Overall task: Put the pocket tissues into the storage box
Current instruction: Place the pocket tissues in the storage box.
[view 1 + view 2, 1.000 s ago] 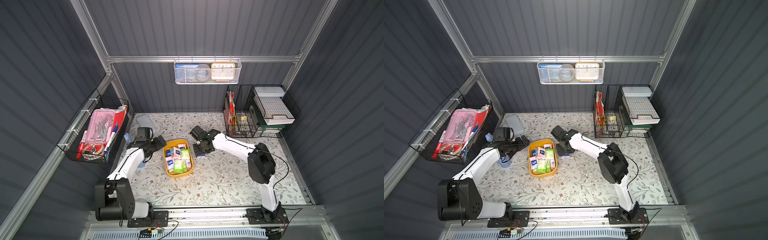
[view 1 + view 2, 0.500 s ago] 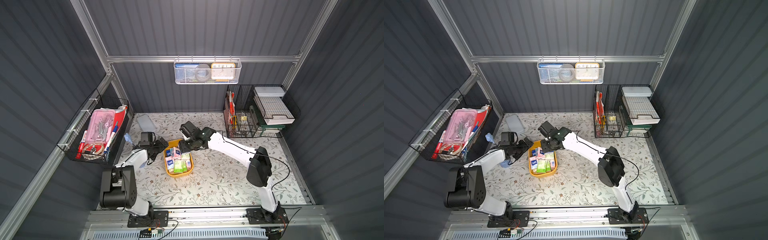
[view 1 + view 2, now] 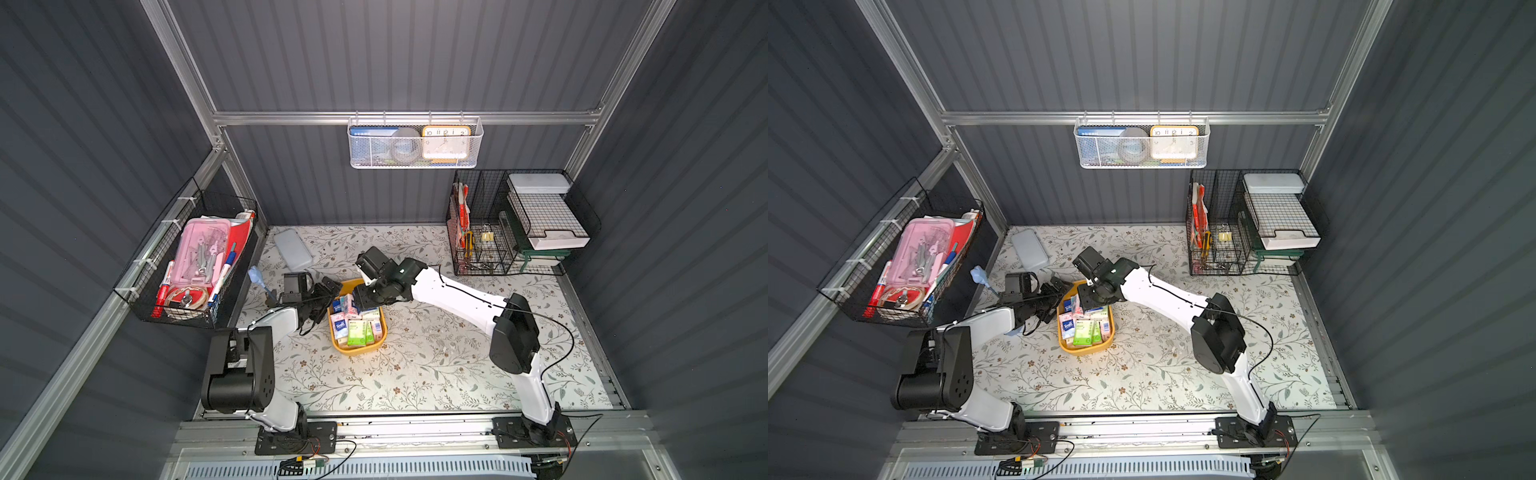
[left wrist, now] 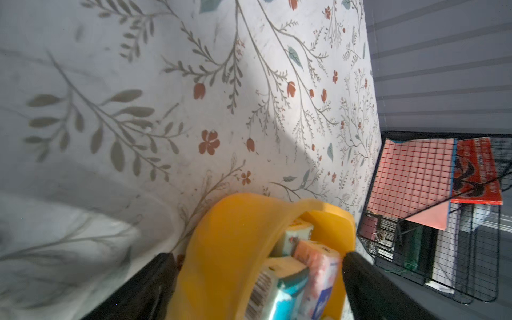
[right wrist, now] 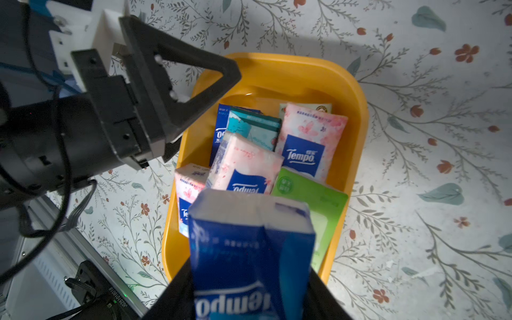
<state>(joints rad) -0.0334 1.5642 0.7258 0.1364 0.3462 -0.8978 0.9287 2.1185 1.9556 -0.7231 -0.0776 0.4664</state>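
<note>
The storage box [image 5: 357,91] is a smooth, glossy mustard-yellow plastic tub with rounded corners. It sits on the desk [image 3: 436,365], whose matte pale covering is printed with leafy sprigs and small rust-red flowers.

The pocket tissues [image 5: 249,166] lie packed inside it, soft film-wrapped rectangles overlapping at angles. Among them are a pink packet [image 5: 307,141] with cherry blossoms and a blue "Tempo" panel, a plain green packet [image 5: 310,199] and a teal one [image 5: 255,127]. A barcode [image 4: 259,288] shows on one wrapper.

The right gripper [image 5: 249,302] hangs over the box with its jaws clamped on a dark blue packet [image 5: 249,249], crinkled at its white seam and printed "Tempo", which reads upside down here.

The left gripper [image 4: 256,257] is matte black with triangular open-frame fingers [image 5: 194,74]. Its jaws stand wide, straddling the box wall at one corner.
</note>
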